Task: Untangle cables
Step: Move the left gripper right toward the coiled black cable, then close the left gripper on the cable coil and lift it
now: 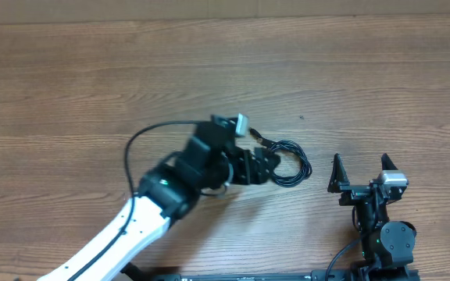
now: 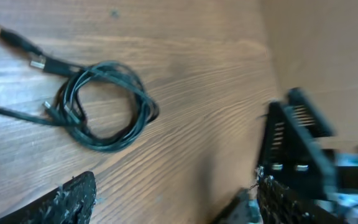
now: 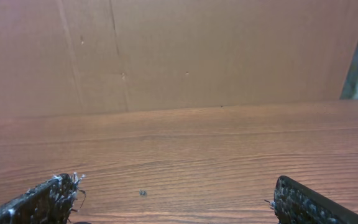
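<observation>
The cables [image 2: 74,118] lie coiled just ahead of the left jaws — spread wide, empty; right jaws gape too.

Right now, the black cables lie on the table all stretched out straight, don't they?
Not straight. The cables lie on the table coiled up in a tangled loop. The left wrist view shows it.

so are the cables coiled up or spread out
Coiled: the cables lie looped together in one ring on the table.
</observation>
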You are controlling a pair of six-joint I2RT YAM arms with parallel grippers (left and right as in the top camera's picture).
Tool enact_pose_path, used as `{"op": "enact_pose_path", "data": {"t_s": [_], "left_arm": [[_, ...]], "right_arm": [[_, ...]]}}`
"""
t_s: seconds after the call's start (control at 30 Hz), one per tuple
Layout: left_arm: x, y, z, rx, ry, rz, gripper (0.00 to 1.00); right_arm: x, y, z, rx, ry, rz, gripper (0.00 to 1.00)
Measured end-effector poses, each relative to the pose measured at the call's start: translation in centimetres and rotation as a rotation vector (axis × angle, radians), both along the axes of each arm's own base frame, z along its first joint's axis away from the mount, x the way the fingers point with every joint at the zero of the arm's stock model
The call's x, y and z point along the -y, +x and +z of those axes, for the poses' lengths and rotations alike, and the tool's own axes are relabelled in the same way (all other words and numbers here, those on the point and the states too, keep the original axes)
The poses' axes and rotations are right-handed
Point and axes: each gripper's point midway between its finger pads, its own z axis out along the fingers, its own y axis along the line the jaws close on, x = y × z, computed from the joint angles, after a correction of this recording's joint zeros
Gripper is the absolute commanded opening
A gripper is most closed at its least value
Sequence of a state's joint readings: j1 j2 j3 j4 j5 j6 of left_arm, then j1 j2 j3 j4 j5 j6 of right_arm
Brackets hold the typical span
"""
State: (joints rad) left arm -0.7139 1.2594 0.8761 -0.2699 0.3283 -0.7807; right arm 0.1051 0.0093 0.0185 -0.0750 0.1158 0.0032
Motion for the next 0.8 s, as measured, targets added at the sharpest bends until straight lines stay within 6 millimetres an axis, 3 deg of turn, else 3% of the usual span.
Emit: {"op": "enact_pose_path", "data": {"t_s": [0.17,0.5,0.63,0.73,0.8], "left_arm": [[0.1,-0.6,-3.0,-0.016,0.126,0.032,0.82],[-0.7,0.7,-9.2,-0.147,0.264,0.162,0.82],[-0.1,1.5,-11.7,-0.182,0.277,0.189,0.90],[0.9,2.8,-12.8,-0.156,0.257,0.200,0.86],[1.3,3.5,-13.2,-0.131,0.248,0.207,0.77]], "right_arm": [[0.0,0.0,0.0,0.000,-0.001,0.000,1.00],[0.0,0.0,0.0,0.001,0.000,0.000,1.00],[0.0,0.0,0.0,0.000,0.000,0.000,1.00],[0.0,0.0,0.0,0.000,0.000,0.001,1.00],[0.0,0.0,0.0,0.000,-0.001,0.000,1.00]]}}
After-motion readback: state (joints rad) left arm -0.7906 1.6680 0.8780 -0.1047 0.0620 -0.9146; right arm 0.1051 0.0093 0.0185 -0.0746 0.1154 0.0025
